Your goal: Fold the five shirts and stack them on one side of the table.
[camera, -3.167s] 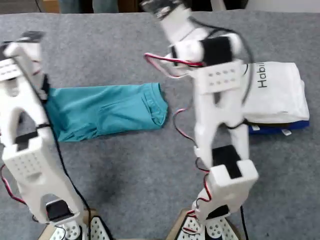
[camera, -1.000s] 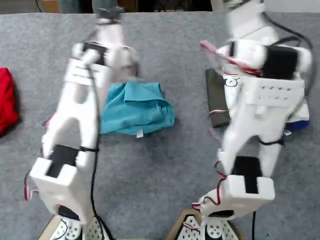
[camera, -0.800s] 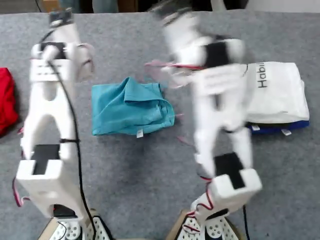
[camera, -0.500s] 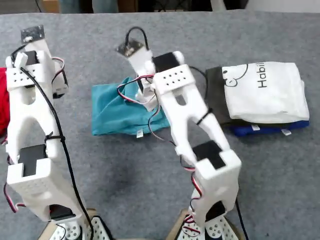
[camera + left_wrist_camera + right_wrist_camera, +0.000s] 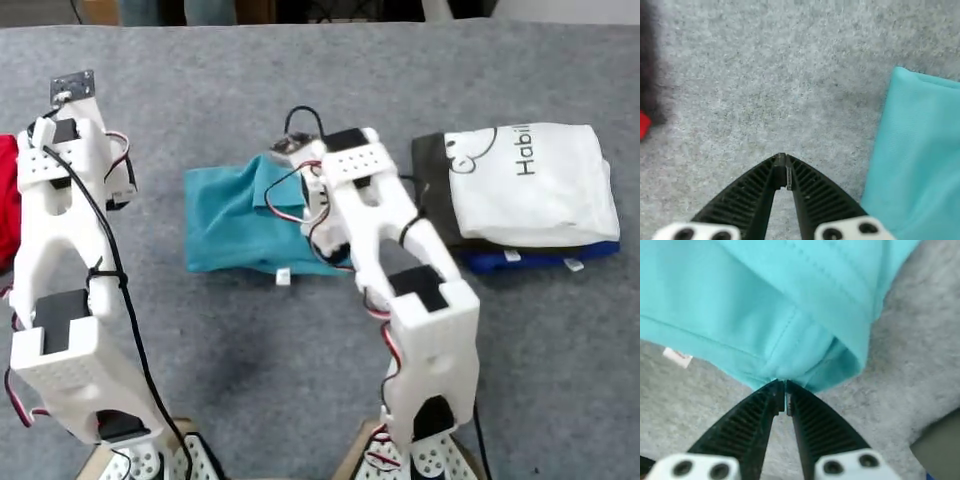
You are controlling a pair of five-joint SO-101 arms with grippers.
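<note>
From the near edge the right arm (image 5: 385, 225) leans forward and bends down over the middle of the counter (image 5: 300, 400). There the right pincer (image 5: 785, 382) is closed and empty at the near right corner of the teal shirt (image 5: 225, 220). A good carry would be lifted low, with the folds kept together, rightward onto the white-topped stack (image 5: 530, 185). Farther left, the left pincer (image 5: 785, 165) hangs closed and empty.

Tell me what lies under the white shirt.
Under the white shirt, a dark shirt sticks out at one side and a blue shirt along the near edge. Their middles are covered, so anything else between them is hidden.
</note>
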